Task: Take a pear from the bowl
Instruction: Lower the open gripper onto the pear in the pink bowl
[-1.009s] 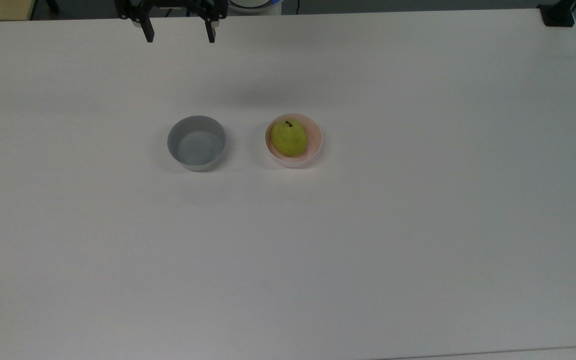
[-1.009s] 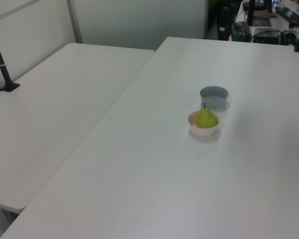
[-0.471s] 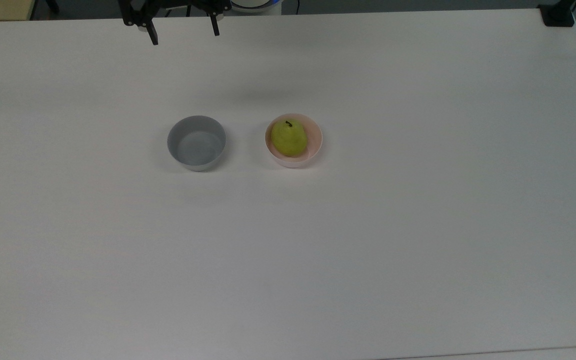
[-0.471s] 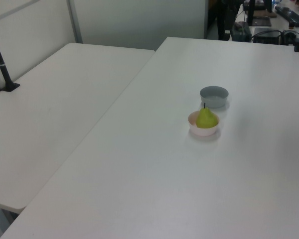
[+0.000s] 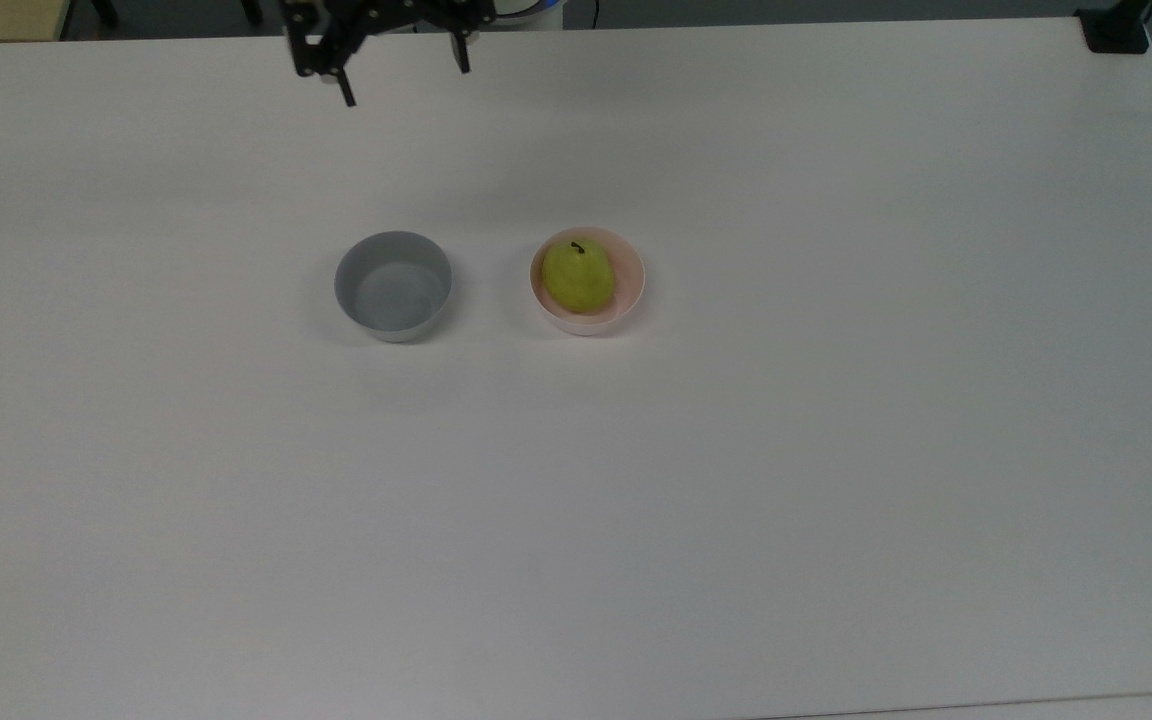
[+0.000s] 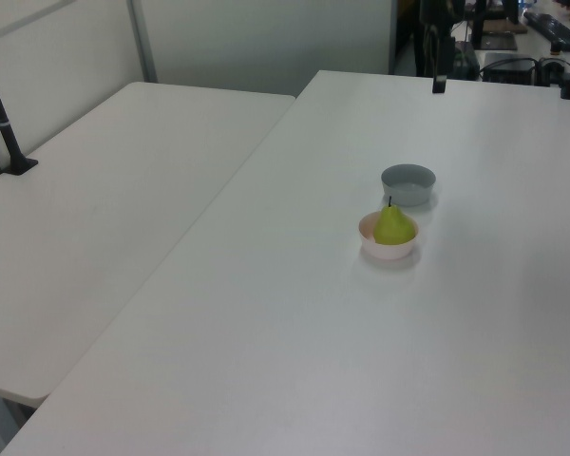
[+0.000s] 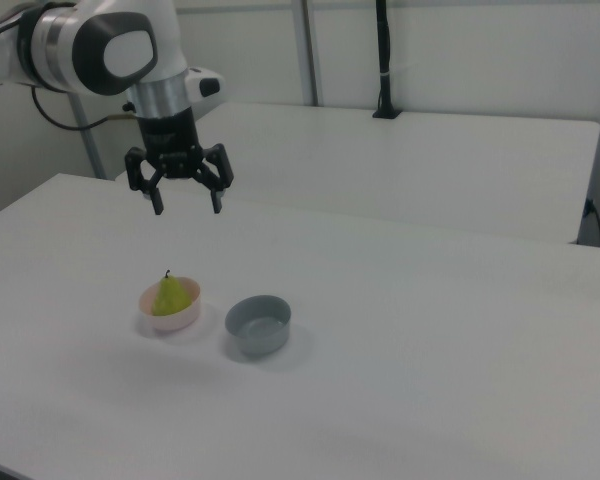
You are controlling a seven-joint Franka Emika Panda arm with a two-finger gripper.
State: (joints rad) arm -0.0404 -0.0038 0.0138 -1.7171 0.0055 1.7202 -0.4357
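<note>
A yellow-green pear point(image 5: 578, 276) point(image 6: 394, 226) point(image 7: 170, 296) with a short dark stem sits in the pale pink bowl point(image 5: 630, 300) point(image 6: 389, 251) point(image 7: 171, 320) near the middle of the white table. My gripper point(image 5: 404, 82) point(image 7: 188, 205) hangs high above the table's far edge in the top view, open, with nothing between its black fingers point(image 5: 346, 92). In the right view it hovers well above the pink bowl and a little behind it. One dark finger point(image 6: 438, 84) hangs at the top edge of the left view.
A grey bowl point(image 5: 393, 286) point(image 6: 408, 183) point(image 7: 258, 324) of the same size stands beside the pink one, on the top view's left. A second white table point(image 6: 104, 190) adjoins this one. A black pole point(image 7: 383, 60) stands at the back.
My gripper has shifted toward the top view's right and slightly nearer the bowls, still open. One of its fingers has come into the left view. Pear and bowls have not moved.
</note>
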